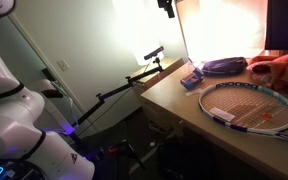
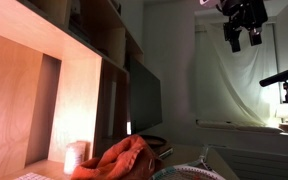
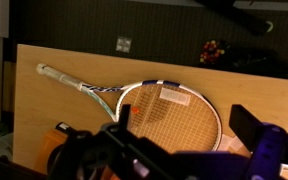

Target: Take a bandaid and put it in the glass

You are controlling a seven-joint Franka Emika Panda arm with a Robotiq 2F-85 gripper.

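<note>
Item 1. Nearest the wrist camera is the gripper [image 3: 184,120], dark and blurred across the bottom of the frame. Its two fingers [image 3: 124,112] stand well apart with nothing between them. In an exterior view the gripper [image 2: 242,38] hangs at the upper right of the frame with its jaws likewise spread, high above the work surface.

Item 2. Below it in the wrist view a tennis racket [image 3: 169,105] lies flat on a wooden desk [image 3: 44,110]. Its head is at centre frame and its handle runs toward the upper left.

Item 3. In an exterior view the glass [image 2: 76,155] stands upright at the lower left of the frame, by the wooden shelving. It is just beside a crumpled orange cloth [image 2: 124,160] and well apart from the gripper.

Item 4. In an exterior view the racket [image 1: 252,105] occupies the right of the frame. A small blue box [image 1: 191,78] sits near the desk's edge toward centre frame, and a bluish-purple object [image 1: 224,66] lies beyond it. The robot's white arm [image 1: 14,110] fills the left of that frame.

Item 5. No bandaid can be made out at this resolution.
</note>
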